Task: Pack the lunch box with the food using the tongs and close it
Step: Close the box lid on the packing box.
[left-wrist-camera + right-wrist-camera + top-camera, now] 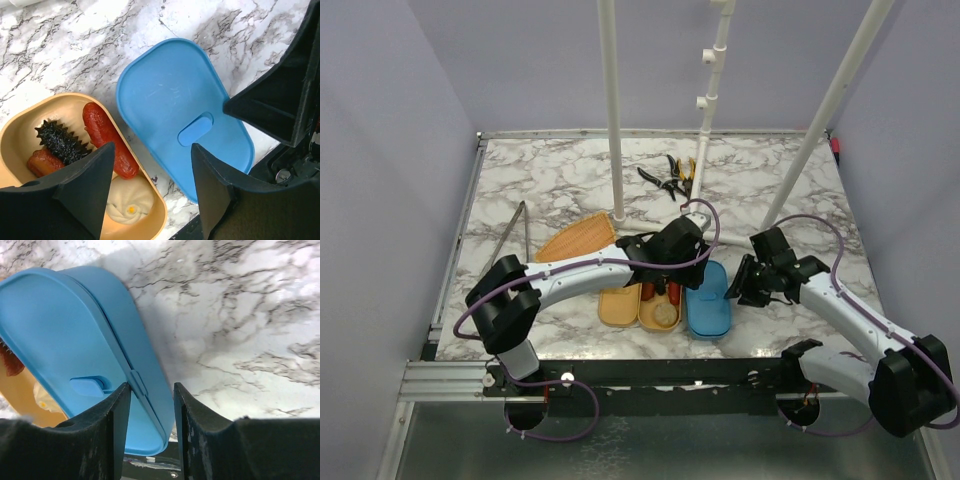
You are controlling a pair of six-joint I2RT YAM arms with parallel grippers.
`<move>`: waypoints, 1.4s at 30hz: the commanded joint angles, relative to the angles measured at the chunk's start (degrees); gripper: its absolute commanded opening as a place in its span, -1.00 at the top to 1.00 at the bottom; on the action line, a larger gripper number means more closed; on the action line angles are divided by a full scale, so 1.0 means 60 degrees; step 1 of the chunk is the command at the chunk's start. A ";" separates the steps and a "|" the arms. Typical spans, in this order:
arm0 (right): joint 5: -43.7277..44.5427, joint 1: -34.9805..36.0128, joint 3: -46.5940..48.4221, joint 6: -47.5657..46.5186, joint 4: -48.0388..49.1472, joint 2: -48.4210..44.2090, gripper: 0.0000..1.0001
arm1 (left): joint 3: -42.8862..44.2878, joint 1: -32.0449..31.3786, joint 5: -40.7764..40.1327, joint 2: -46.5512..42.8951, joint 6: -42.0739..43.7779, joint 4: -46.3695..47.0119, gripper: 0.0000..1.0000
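Note:
The tan lunch box holds the food: a red sausage, a black spiky piece, an orange-red bit and a beige bun. My left gripper hovers open over the box's right end, holding nothing. The blue lid lies just right of the box. My right gripper is partly open at the lid's right rim, which rests on a blue box. The grey tongs lie on the table at the left, far from both grippers.
Black-and-yellow pliers lie at the back centre. An orange ribbed plate sits behind the box under my left arm. Three white poles rise from the back of the marble table. The table's front edge is close to the box.

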 commanded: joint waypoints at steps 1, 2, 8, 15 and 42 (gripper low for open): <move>0.1476 0.0017 -0.0071 0.0367 -0.0769 -0.0274 0.19 | 0.0011 0.0077 -0.0200 -0.0438 0.0188 -0.0151 -0.29; 0.1531 0.0014 -0.0050 0.0382 -0.0779 -0.0264 0.19 | -0.0051 0.0098 -0.0179 -0.0489 0.0189 -0.0154 -0.29; 0.1119 0.0019 0.0047 0.0041 -0.0461 -0.0535 0.19 | -0.0472 0.0410 -0.0126 -0.0895 0.0196 -0.0158 -0.31; 0.0170 0.0021 0.0593 -0.0857 -0.0457 -0.0946 0.00 | -0.0871 0.1007 0.0109 -0.1477 0.0199 -0.0142 -0.35; 0.1496 0.1836 0.2453 -0.1118 0.1399 0.2608 0.01 | 0.0509 0.3430 0.0879 -0.1620 0.3190 -0.1169 -0.45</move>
